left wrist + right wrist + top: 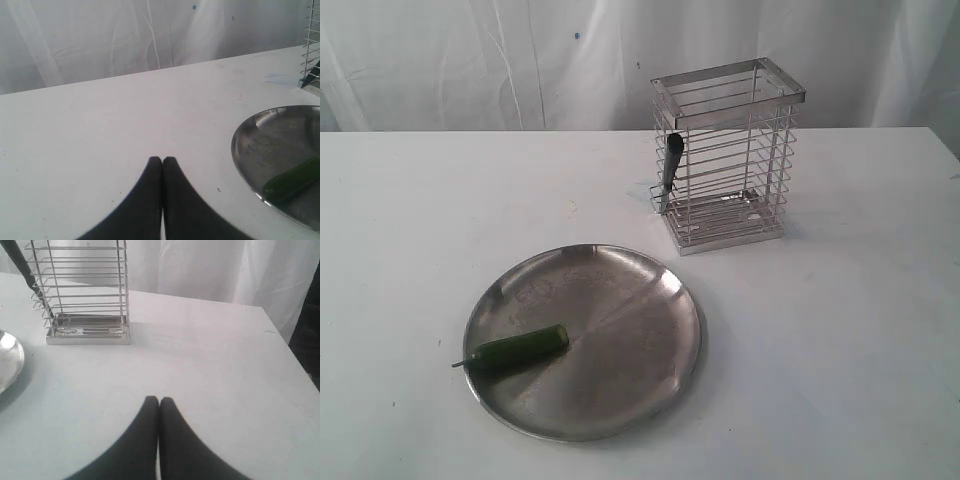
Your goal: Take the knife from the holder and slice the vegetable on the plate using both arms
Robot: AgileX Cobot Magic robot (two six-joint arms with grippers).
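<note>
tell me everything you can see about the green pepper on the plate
The green pepper is slender, smooth and dark green, with a thin stem at one end and a blunt other end. It looks whole, uncut. It lies flat on the left part of the steel plate, stem pointing over the rim. Only the plate touches it.

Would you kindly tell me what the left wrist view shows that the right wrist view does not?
Only the left wrist view shows the vegetable, lying on the plate, and the shut left end effector. Only the right wrist view clearly shows the black handle of the knife, raised at the side of the holder, and the shut right end effector. Both show the white table, part of the plate, part of the holder and the pale curtain behind.
</note>
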